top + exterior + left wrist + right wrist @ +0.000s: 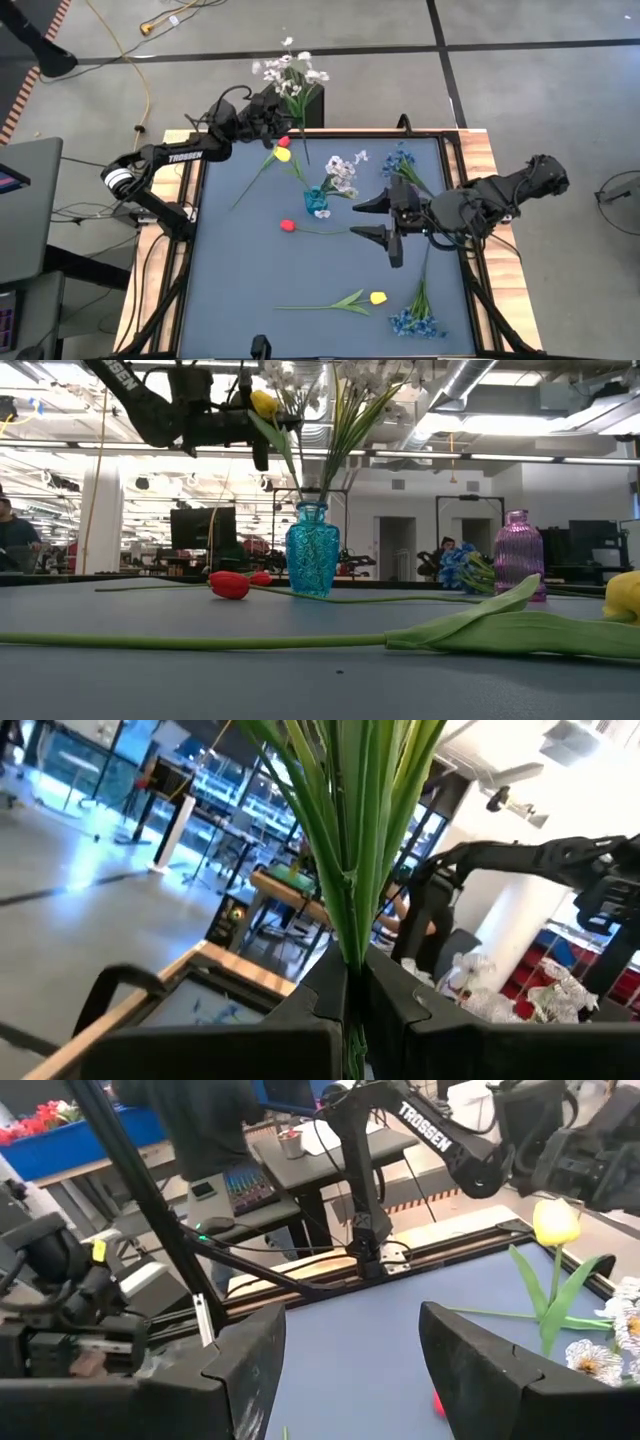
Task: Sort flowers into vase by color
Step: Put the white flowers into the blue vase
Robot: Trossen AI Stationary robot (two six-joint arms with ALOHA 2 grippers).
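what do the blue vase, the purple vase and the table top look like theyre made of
Blue vase: looks like tinted glass, glossy and see-through, with an embossed pattern catching light.
Purple vase: likely the same textured translucent glass, in violet.
Table top: a matte blue-grey sheet, no glare; possibly a mat or laminate, hard to tell. Its edge shows pale wood grain.

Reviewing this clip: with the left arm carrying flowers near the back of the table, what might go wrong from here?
1. The left gripper is shut on several stems of white blossoms, and a yellow tulip stands in the blue vase, so colours may get mixed.
2. The blue vase is narrow and already holds stems; a nudge might tip it.
3. The open right gripper hovers nearby, so the arms may crowd each other.
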